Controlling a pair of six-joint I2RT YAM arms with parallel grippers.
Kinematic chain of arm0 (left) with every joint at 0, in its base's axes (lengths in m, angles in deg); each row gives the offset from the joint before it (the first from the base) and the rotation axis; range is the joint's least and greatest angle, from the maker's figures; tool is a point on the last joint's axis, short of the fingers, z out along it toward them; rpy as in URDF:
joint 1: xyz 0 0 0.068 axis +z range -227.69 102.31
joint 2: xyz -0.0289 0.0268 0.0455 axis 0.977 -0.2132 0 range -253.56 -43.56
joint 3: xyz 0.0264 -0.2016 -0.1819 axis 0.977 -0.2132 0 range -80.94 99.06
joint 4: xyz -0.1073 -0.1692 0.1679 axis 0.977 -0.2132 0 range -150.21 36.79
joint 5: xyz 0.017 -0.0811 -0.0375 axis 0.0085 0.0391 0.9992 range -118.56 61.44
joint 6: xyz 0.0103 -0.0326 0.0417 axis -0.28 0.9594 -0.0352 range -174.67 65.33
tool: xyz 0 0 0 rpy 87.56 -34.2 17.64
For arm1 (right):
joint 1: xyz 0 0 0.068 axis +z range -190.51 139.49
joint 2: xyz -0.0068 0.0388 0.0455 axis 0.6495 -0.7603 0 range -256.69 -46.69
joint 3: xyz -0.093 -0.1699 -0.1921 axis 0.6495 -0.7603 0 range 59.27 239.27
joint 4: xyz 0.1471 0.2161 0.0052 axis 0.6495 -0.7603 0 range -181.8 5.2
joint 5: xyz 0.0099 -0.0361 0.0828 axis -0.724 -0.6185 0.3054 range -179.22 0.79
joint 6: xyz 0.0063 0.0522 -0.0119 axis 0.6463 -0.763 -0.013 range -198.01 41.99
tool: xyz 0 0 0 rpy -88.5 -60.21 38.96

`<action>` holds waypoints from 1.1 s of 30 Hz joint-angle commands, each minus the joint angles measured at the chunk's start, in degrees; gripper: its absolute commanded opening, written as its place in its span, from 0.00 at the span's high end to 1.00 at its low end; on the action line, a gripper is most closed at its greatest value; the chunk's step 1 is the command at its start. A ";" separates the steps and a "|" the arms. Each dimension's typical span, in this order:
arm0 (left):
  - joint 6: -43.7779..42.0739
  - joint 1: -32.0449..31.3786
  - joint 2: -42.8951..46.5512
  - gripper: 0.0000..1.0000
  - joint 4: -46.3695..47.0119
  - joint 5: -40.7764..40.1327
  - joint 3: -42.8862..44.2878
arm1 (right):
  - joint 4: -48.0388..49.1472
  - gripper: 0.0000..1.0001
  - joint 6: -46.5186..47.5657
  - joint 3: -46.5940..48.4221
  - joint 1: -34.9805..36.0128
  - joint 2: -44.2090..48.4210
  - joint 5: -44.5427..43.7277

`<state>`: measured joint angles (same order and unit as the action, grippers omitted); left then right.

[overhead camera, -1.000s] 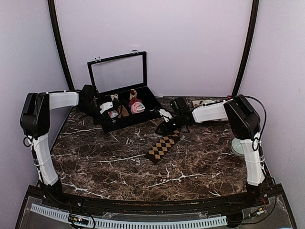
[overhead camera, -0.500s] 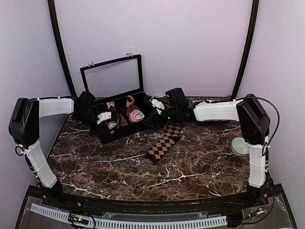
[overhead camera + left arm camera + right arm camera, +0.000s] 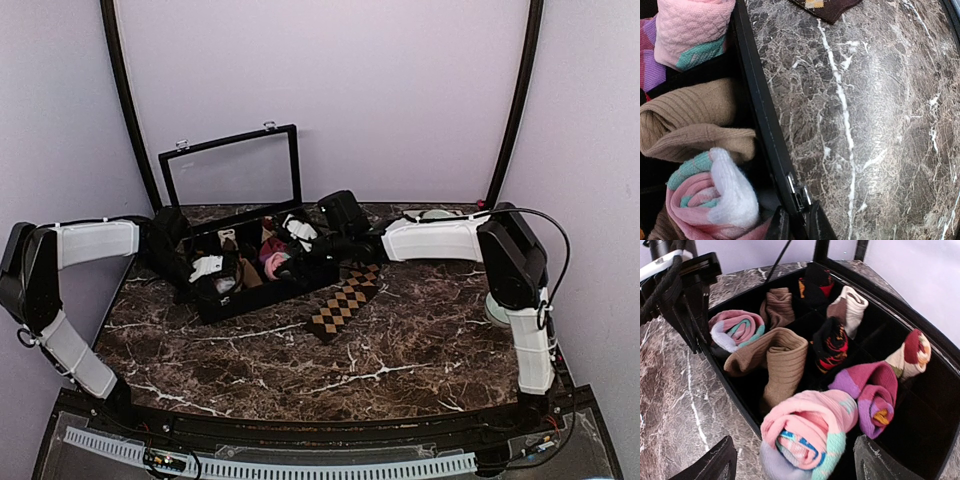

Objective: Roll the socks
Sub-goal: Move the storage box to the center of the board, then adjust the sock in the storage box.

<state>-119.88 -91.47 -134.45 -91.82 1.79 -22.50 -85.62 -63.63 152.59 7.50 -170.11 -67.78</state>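
Observation:
The pink sock [image 3: 807, 437], rolled up with mint-green showing, sits in a front-row compartment of the black box [image 3: 270, 292]. My right gripper [image 3: 795, 465] hangs open over it, its fingers spread wide on either side of the roll; from above this gripper [image 3: 288, 250] is over the box's right half. The same roll [image 3: 690, 25] shows in the left wrist view. The dark brown sock with tan checks [image 3: 343, 300] lies flat on the marble, right of the box. My left gripper [image 3: 799, 226] is shut on the box's front wall beside a metal latch [image 3: 799, 195].
The box's glass lid [image 3: 232, 165] stands open at the back. Other rolls fill its compartments: tan [image 3: 782, 365], black-and-red [image 3: 832, 342], magenta-purple [image 3: 872, 390], pink-and-white [image 3: 737, 327]. A pale round dish [image 3: 497, 305] sits behind the right arm.
The right gripper has swung left from the checked sock to above the box and has opened wider. The left gripper has dragged the box leftward and nearer.

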 commanded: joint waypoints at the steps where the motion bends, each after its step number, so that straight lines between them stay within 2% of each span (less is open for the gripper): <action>1: -2.46 -1.24 1.76 1.00 -14.47 -0.01 -4.88 | -2.49 0.18 4.31 2.76 1.66 -1.52 -0.89; 6: -3.07 -1.19 4.14 0.98 -14.11 -1.75 -6.58 | -5.60 0.20 5.80 6.00 2.26 -3.58 -1.96; 8: -3.04 -1.22 5.15 0.90 -13.77 -1.92 -7.02 | -6.50 0.22 5.89 7.22 2.31 -4.47 -2.13; 9: -2.66 -1.19 5.66 0.81 -13.37 -2.13 -7.23 | -6.96 0.23 5.97 7.96 2.30 -4.98 -2.36; 11: -1.96 -1.15 6.51 0.72 -12.76 -2.46 -7.35 | -8.33 0.25 6.15 9.47 2.35 -5.88 -2.78; 17: -0.80 -1.11 9.01 0.59 -13.71 -2.14 -6.29 | -10.11 0.27 7.13 9.82 2.35 -6.20 -3.72; 19: -0.22 -1.12 9.51 0.55 -13.90 -1.56 -5.89 | -9.99 0.32 7.35 9.61 2.37 -6.01 -3.86; 24: 2.47 -1.05 10.93 0.53 -14.67 -0.58 -3.14 | -11.60 0.51 7.28 11.77 1.98 -6.30 -2.19; 33: 7.57 1.97 14.12 0.53 -16.87 2.97 2.21 | -23.81 0.85 6.98 23.28 -0.48 -11.16 5.11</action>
<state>-114.84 -91.47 -122.56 -104.39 1.50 -22.35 -104.83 -57.08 171.80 8.46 -179.22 -66.14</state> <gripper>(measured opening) 0.471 0.204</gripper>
